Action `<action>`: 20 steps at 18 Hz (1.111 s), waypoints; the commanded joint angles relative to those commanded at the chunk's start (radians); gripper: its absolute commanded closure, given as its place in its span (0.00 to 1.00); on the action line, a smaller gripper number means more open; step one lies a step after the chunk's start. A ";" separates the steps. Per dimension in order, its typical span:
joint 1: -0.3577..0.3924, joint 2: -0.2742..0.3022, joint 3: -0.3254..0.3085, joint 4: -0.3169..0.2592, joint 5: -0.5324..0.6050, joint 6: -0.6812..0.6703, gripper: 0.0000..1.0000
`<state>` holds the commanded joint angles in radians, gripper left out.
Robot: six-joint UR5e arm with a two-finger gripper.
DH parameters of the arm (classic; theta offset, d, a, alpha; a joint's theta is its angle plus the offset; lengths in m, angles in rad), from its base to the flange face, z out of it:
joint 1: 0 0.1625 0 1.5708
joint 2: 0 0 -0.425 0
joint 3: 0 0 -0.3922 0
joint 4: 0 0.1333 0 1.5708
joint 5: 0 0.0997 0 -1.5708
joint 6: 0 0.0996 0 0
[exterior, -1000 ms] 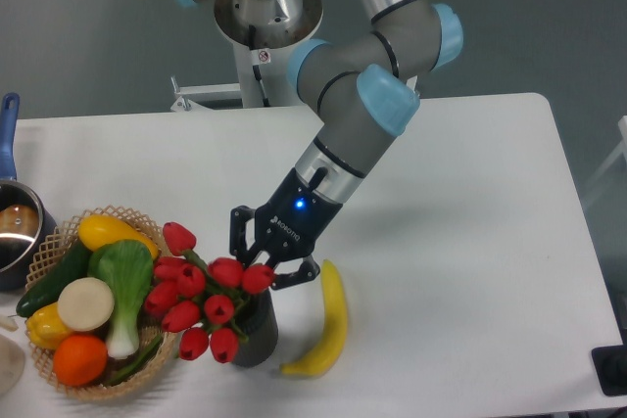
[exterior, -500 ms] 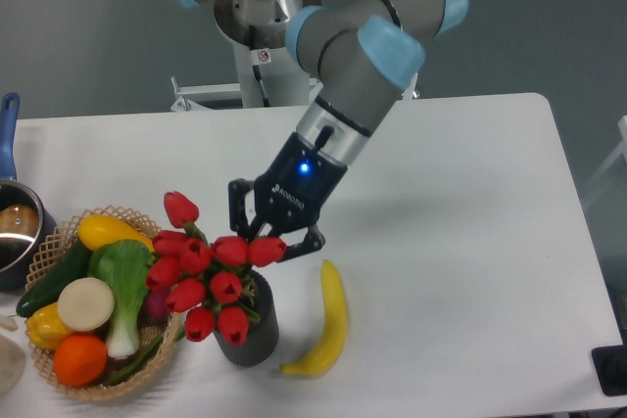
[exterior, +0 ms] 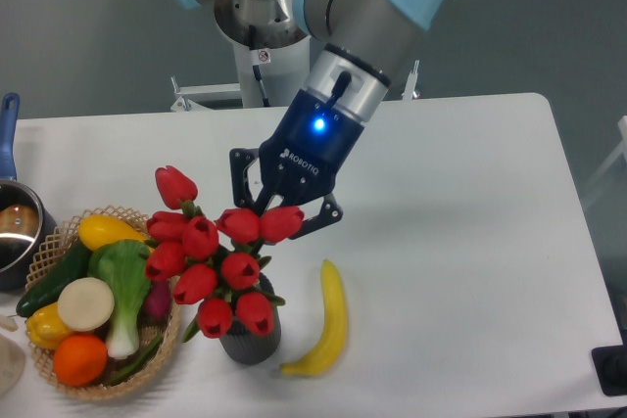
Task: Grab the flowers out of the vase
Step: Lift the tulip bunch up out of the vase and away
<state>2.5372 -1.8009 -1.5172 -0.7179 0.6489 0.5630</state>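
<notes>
The flowers, a bunch of red tulip buds with green stems, hang lifted above the vase, with their lower stems still inside its mouth. The vase is a small dark ribbed cylinder standing on the white table near the front edge. My gripper reaches down from the upper right and is shut on the flowers at the top of the bunch, where buds hide the fingertips.
A wicker basket of vegetables and fruit sits at the front left, below the bunch's left side. A banana lies right of the vase. A blue-handled metal pot stands at the left edge.
The gripper has risen with the flowers held in it, lifting the bunch higher out of the vase. The vase has stayed in place.
</notes>
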 joint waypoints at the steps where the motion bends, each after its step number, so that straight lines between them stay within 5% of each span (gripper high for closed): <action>1: 0.009 0.000 0.009 0.000 -0.014 -0.002 1.00; 13: 0.204 -0.011 0.052 -0.011 -0.072 0.055 1.00; 16: 0.256 -0.038 0.022 -0.020 0.050 0.247 1.00; 20: 0.256 -0.045 -0.001 -0.051 0.286 0.284 1.00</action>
<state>2.7934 -1.8454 -1.5185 -0.7684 0.9352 0.8467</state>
